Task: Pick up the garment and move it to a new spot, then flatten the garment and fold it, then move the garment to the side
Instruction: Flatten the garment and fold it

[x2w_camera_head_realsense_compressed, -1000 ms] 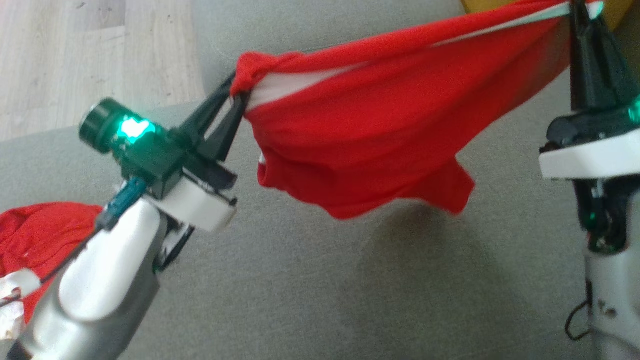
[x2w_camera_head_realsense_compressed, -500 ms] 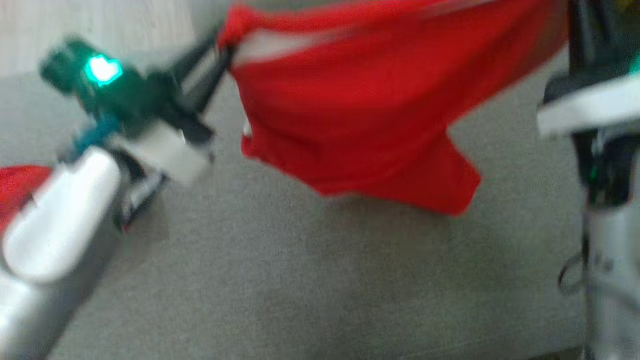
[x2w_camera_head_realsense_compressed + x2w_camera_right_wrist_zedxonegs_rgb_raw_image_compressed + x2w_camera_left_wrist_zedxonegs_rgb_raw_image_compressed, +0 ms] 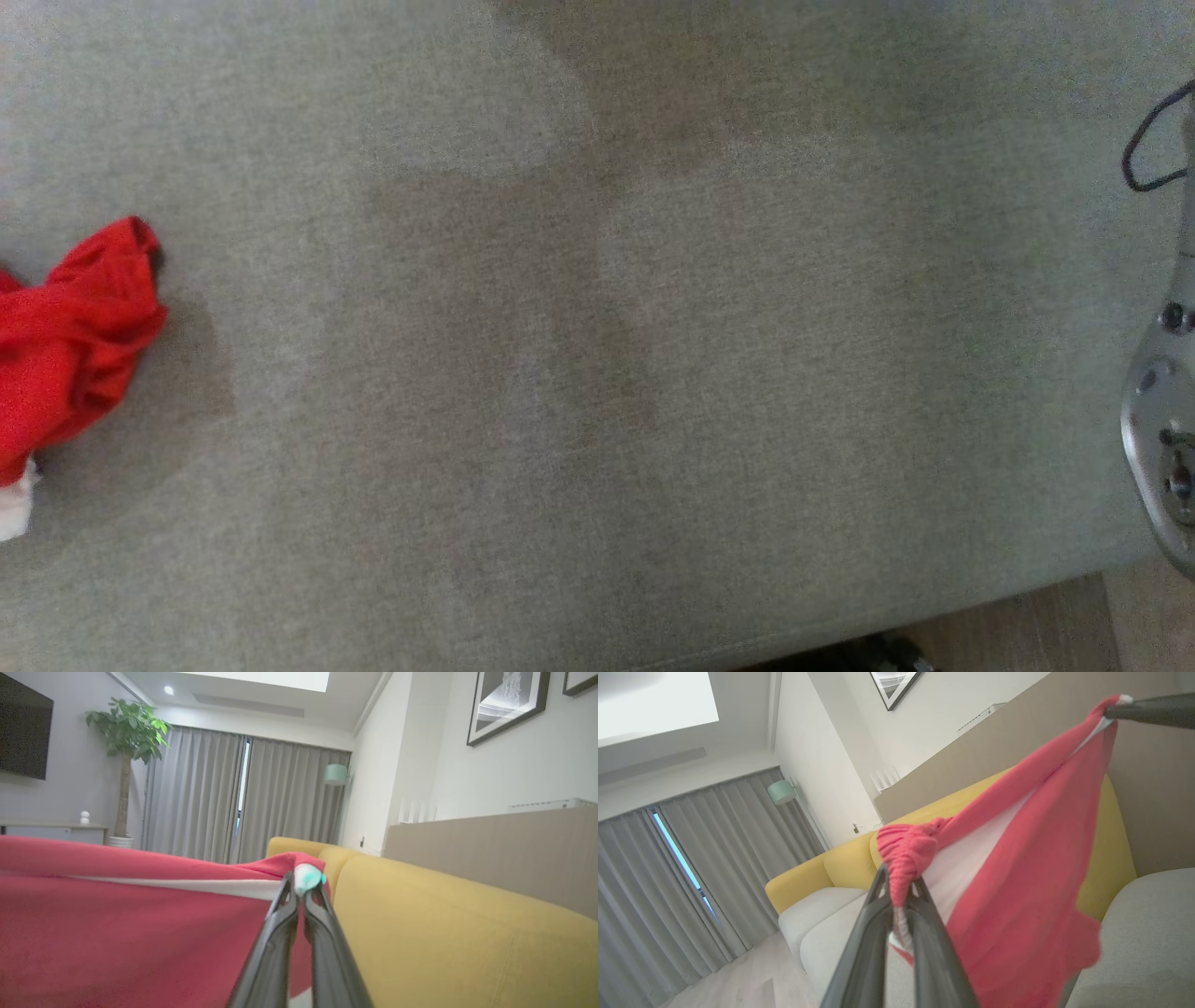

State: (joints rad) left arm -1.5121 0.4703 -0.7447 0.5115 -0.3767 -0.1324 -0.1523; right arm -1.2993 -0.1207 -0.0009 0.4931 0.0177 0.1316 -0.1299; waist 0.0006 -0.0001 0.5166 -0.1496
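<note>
**Between the two pincers: garment aloft, not yet laid down**

Between the left pincer (image 3: 900, 883) and the right pincer (image 3: 303, 882) hangs the red knit garment with a white band (image 3: 1017, 882), off every surface.

Left pincer: jaws nearly pressed together, pinching a bunched red corner that puckers just above the tips.

Right pincer: jaws pressed tight on the opposite end of the top edge. A small white-and-teal scrap of hem pokes out past the tips.

In the left wrist view, the right pincer's dark finger (image 3: 1148, 709) sits at the far end of the taut edge, up and to the right of the left tips. Below that edge the cloth sags in a loose triangle, and its lower hem is free and uneven.

Beyond both pincers: yellow upholstered sofa back (image 3: 444, 933).

Below and to the right of the left pincer: pale grey fabric cushion (image 3: 1134, 933). The head view looks down on its flat surface (image 3: 597, 373), with the pale right forearm (image 3: 1162, 420) at one margin. A second, crumpled red cloth (image 3: 75, 327) lies well apart from that forearm, at the opposite margin.

Progress, my reading:
- Pick-up is done, and the two-point hold looks suited to laying out.
- Transfer to the new spot is either mid-way or near its end; cannot tell which.
- Left to do: lower the garment onto the grey cushion, flatten, fold, shift to the side.
- Watch: the bunched left corner may not open flat on release.
</note>
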